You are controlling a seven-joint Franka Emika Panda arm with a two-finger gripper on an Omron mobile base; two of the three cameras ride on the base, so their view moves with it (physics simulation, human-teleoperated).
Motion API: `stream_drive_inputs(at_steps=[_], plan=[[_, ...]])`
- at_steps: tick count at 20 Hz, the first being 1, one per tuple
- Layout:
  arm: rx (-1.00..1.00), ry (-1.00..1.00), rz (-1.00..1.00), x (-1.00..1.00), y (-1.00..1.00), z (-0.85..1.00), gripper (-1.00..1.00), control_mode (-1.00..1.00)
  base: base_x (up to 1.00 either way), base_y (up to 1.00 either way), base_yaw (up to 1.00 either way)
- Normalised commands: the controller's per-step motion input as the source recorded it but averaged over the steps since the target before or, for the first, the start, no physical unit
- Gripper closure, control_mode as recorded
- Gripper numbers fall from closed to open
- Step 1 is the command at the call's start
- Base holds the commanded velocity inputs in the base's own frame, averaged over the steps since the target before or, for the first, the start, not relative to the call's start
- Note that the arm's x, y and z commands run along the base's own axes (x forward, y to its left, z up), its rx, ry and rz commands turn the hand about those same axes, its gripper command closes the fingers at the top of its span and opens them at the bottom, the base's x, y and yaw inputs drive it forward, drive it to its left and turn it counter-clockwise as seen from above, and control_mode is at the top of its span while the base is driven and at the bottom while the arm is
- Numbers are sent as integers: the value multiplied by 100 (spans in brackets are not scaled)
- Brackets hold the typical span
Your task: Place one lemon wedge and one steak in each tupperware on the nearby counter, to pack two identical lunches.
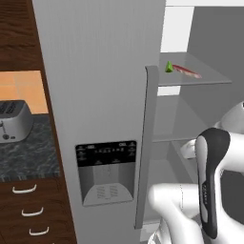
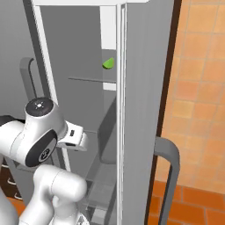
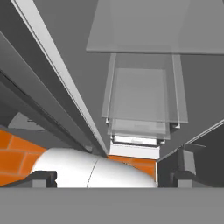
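The robot stands in front of an open fridge (image 1: 95,95), and the task looks to be at its very beginning. On an upper glass shelf (image 1: 200,76) inside the fridge lies a green lemon wedge (image 1: 168,67), and just beside it a flat reddish piece that I judge to be a steak (image 1: 187,71). In the right base view the same green wedge sits on that shelf, above the arm. I can see only one wedge and one steak; if a second pair exists, the pictures do not show it to me.

The gripper (image 3: 111,177) points down into the fridge, toward the lower shelves and the drawers (image 3: 142,100), and it is well below the food. Its two dark fingertips (image 3: 41,178) stand far apart at the bottom of the hand view, with nothing between them, so the claw is apart and empty.

To the left of the fridge there is a piece of the counter (image 1: 24,152) with a toaster (image 1: 14,121) on it. No tray is visible on this part, so I cannot tell whether anything is packed already. As far as I can judge, all four placements are still to do.
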Motion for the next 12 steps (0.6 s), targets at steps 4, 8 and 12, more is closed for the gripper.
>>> stream_drive_inputs(at_steps=[4,8,12], plan=[[0,-4,0,3,-11,0,-100,-100,1,-14,0],[0,-26,0,19,-16,24,-100,-100,0,0,0],[0,-14,0,49,-13,92,-100,-100,0,0,0]])
